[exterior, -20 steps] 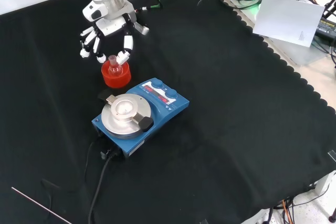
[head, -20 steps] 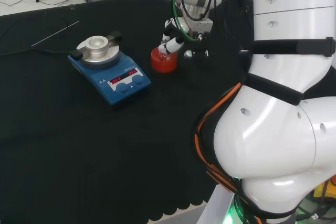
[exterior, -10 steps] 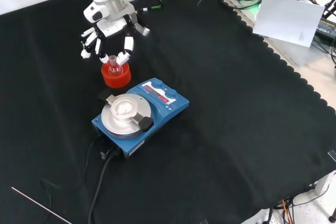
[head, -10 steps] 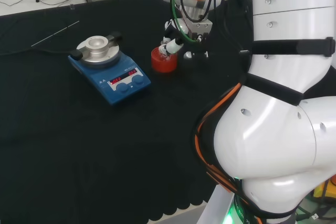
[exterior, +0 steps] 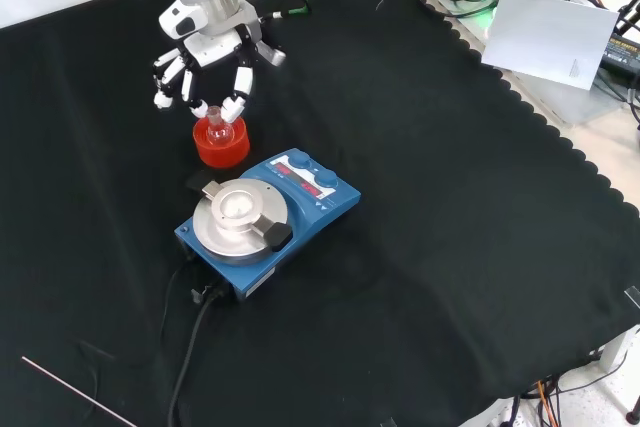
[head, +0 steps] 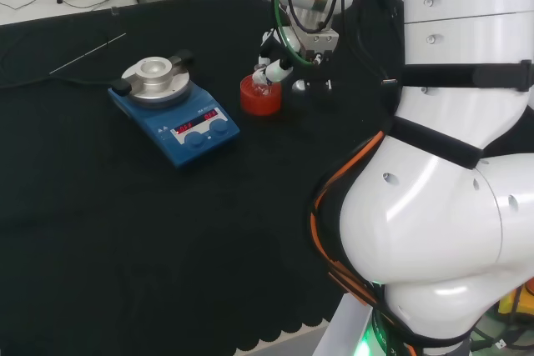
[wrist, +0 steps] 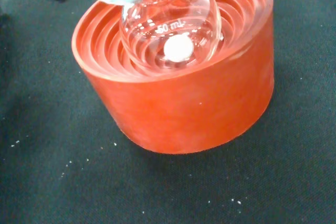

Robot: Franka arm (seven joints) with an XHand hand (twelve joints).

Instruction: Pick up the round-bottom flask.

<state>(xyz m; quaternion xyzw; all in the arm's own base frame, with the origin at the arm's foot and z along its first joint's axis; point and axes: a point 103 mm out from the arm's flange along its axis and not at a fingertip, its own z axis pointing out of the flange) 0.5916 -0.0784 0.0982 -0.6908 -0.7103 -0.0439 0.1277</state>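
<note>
Your hand [exterior: 210, 57] hangs over the round-bottom flask [wrist: 170, 27], fingers spread, gripping nothing; flask sits in its red ribbed stand [wrist: 184, 93].

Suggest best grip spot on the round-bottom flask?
Probably the neck of the round-bottom flask, taken from above. Its bulb sits sunk in the red ribbed stand, so only the upright neck stands clear. The hand hangs over it, fingers spread around.

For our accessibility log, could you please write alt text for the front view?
A black and white robot hand hovers with spread fingers over a clear glass round-bottom flask seated in a red ribbed ring stand on black cloth, beside a blue stirrer plate.
</note>
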